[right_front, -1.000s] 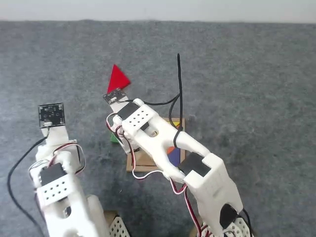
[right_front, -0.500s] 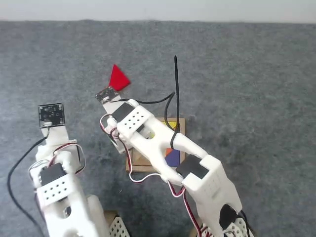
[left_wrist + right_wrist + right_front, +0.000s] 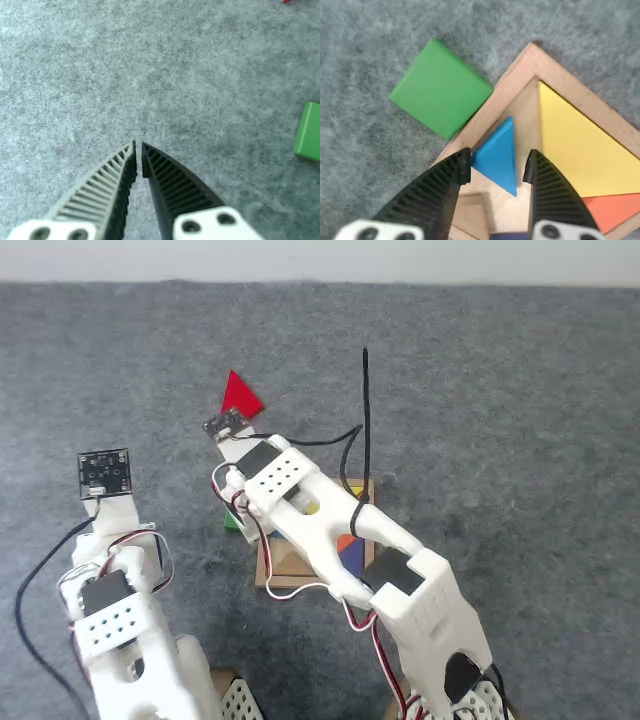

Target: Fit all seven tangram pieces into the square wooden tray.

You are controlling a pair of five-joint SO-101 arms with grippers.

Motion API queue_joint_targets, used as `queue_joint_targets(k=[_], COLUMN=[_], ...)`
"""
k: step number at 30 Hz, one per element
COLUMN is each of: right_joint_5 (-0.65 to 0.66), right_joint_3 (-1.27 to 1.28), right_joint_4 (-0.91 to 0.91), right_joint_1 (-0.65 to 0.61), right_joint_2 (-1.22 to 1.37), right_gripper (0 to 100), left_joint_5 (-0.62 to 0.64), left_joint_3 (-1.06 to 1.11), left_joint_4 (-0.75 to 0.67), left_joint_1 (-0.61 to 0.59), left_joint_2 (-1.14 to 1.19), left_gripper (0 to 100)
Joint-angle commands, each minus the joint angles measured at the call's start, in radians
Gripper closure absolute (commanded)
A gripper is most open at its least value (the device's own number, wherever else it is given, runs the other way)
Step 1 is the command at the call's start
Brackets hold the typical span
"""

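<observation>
The tray (image 3: 502, 102) is a shallow square of pale, unpainted wood with a raised rim and a recessed floor, and it sits about mid-tabletop, well short of the far edge. The right arm lies over most of it in the high view. Inside it are flat, matte, solid-coloured pieces. A large yellow triangle (image 3: 575, 150) has one tip in a corner, with its longest edge along the rim. An orange piece (image 3: 615, 210) touches the yellow triangle's edge, and a dark blue piece (image 3: 352, 560) lies beside the orange one. A small blue triangle (image 3: 500, 145) rests on bare wood close to the rim. A strip of uncovered floor separates it from the yellow triangle.

Outside the tray, a green square (image 3: 440, 87) with crisp corners lies on the tabletop (image 3: 520, 400), which is covered in coarse grey felt-like fabric. One corner of the square is just beside the tray's left rim. A red triangle (image 3: 240, 396) lies farther toward the far edge, well apart from the tray.

The right gripper (image 3: 497, 160) is spread open with its ribbed black fingers on either side of the blue triangle. One tip is right at the triangle's corner and the other stands off it, so it has hold of nothing. The left gripper (image 3: 138, 146) hovers over bare fabric. Its ribbed tips are nearly together with only a sliver of gap, and it holds nothing.
</observation>
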Motion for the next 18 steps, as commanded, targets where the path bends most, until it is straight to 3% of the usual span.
queue_joint_targets(k=[1,8,18], right_joint_5=[0.061,0.137,0.256], right_joint_3=[-0.038,-0.037,-0.037], right_joint_4=[0.051,0.096,0.007], right_joint_1=[0.012,0.027,-0.012], right_joint_2=[-0.013,-0.051,-0.044], right_gripper=[81.1,81.1,80.8], left_joint_5=[0.003,0.003,0.003], left_joint_3=[-0.050,-0.050,-0.050], left_joint_4=[-0.021,-0.020,-0.020], left_joint_1=[0.000,0.000,0.000], left_joint_2=[-0.025,-0.025,-0.025], left_gripper=[98,98,98])
